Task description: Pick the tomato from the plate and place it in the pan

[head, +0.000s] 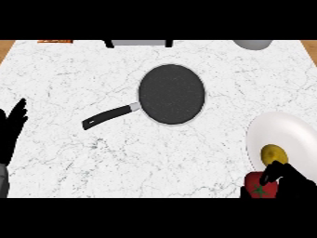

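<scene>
Barely underway, I'd say. The right robot hand (287, 179) has its fingers curled onto the tomato (259, 187), which sits at the plate's (294, 128) near edge, well short of the pan (172, 94). Lift, carry and drop all remain. Left robot hand (4, 130) rests open, far from the pan's handle side.

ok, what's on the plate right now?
A yellow round item lies on the white plate. The tomato sits at the plate's lower edge, with the right hand at it, covering the plate's lower part.
</scene>
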`<move>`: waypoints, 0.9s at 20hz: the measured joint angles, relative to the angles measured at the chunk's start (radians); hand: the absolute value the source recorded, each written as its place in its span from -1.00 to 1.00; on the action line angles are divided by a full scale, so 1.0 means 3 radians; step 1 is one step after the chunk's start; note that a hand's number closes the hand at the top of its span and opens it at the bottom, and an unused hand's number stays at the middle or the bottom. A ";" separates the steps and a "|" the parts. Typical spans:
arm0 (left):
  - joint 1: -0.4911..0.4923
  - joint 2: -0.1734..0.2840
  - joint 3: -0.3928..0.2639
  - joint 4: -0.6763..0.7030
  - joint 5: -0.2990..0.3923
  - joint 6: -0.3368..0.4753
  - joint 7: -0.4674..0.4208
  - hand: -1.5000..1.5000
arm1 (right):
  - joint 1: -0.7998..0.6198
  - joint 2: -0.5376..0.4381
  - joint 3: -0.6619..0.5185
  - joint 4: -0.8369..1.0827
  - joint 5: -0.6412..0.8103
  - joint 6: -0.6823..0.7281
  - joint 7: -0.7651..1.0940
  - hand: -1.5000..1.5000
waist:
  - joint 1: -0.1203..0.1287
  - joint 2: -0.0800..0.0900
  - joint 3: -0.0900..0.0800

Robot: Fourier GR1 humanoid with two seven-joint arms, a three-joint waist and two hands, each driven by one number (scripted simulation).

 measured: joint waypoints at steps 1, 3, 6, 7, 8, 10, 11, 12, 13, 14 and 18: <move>-0.0016 -0.0022 -0.0019 0.0005 -0.0014 0.0014 0.0008 0.00 | -0.0055 0.0037 0.0129 -0.0064 0.0156 -0.0044 0.0048 1.00 | 0.0007 0.0002 0.0000; -0.0035 -0.0006 -0.0003 0.0001 -0.0004 0.0002 0.0014 0.00 | -0.0162 0.0115 0.0404 -0.0119 0.0466 -0.0096 0.0157 1.00 | 0.0026 0.0008 0.0002; -0.0015 -0.0023 -0.0009 -0.0052 0.0007 -0.0015 0.0031 0.00 | -0.0395 0.0202 0.0799 -0.0046 0.0779 -0.0131 0.0402 1.00 | 0.0051 0.0017 0.0005; -0.0060 -0.0024 -0.0008 -0.0022 -0.0001 -0.0012 0.0042 0.00 | -0.0516 0.0219 0.0865 -0.0036 0.0800 -0.0102 0.0471 1.00 | 0.0054 0.0022 0.0006; -0.0065 -0.0048 -0.0025 -0.0011 -0.0021 0.0006 0.0034 0.00 | -0.0655 0.0231 0.0895 0.0039 0.0797 -0.0095 0.0537 1.00 | 0.0059 0.0025 0.0006; -0.0069 -0.0045 -0.0024 -0.0032 -0.0022 -0.0006 0.0044 0.00 | -0.0989 0.0248 0.0798 0.0205 0.0674 -0.0095 0.0583 1.00 | 0.0074 0.0031 0.0007; -0.0070 -0.0042 -0.0010 0.0029 -0.0021 -0.0016 -0.0016 0.00 | -0.1101 0.0254 0.0790 0.0286 0.0629 -0.0121 0.0617 1.00 | 0.0076 0.0034 0.0008; -0.0084 -0.0059 -0.0023 0.0047 -0.0042 0.0003 -0.0021 0.00 | -0.1234 0.0258 0.0747 0.0372 0.0556 -0.0147 0.0647 1.00 | 0.0080 0.0036 0.0008; -0.0062 -0.0072 -0.0029 0.0038 -0.0046 0.0005 -0.0041 0.00 | -0.1368 0.0261 0.0703 0.0448 0.0484 -0.0173 0.0672 1.00 | 0.0087 0.0038 0.0009; -0.0083 -0.0075 -0.0036 0.0048 -0.0056 0.0007 -0.0042 0.00 | -0.1493 0.0265 0.0611 0.0578 0.0403 -0.0236 0.0672 1.00 | 0.0091 0.0040 0.0009; -0.0156 -0.0108 -0.0061 0.0079 -0.0083 0.0031 -0.0016 0.00 | -0.2036 0.0273 0.0207 0.1030 0.0013 -0.0425 0.0666 1.00 | 0.0117 0.0052 0.0011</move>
